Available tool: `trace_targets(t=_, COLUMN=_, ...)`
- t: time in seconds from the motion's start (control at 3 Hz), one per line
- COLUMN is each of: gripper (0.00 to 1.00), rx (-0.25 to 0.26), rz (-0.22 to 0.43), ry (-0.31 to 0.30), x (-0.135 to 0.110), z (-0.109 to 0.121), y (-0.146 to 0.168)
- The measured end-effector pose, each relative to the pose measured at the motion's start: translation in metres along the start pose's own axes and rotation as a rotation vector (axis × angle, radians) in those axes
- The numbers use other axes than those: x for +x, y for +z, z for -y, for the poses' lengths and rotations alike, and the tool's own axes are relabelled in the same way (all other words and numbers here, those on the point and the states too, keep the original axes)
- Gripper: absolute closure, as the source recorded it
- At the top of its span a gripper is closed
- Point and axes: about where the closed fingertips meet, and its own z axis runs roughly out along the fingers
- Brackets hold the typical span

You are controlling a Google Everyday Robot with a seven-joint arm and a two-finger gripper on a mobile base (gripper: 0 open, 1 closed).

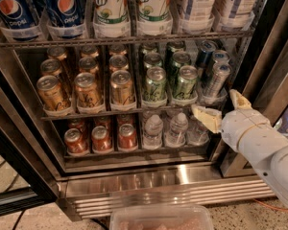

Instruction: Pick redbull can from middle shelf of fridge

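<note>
Redbull can (215,82), slim, blue-and-silver aluminium, stands on its base at the right end of the grey wire middle shelf (101,113), long axis near vertical, silver top up. Wider green cans (155,83) sit just left of it, gold cans (86,87) beyond. My white gripper (223,109) hangs just below and right of it, cream fingers (206,119) spread, gripping nothing. I see the fridge's (173,190) ribbed steel base above speckled floor (235,214).

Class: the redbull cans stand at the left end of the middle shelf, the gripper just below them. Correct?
No. The camera view shows the redbull cans at the right end of the middle shelf, the gripper just below them.
</note>
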Motion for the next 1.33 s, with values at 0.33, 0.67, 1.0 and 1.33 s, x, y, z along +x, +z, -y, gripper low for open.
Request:
trace_targets(t=0.33, gripper=0.45, rx=0.007, rz=0.012, ry=-0.002, x=-0.002, z=0.0, y=0.003)
trace_targets(t=0.67, gripper=0.49, rx=0.019, rz=0.027, ry=-0.001, x=-0.002, z=0.0, y=0.006)
trace_targets(t=1.0, gripper=0.49, rx=0.033, rz=0.048, ry=0.0, x=-0.003, z=0.0, y=0.01)
trace_targets(t=1.33, gripper=0.42, rx=0.053, rz=0.069, ry=-0.008, x=-0.003, z=0.003, y=0.014)
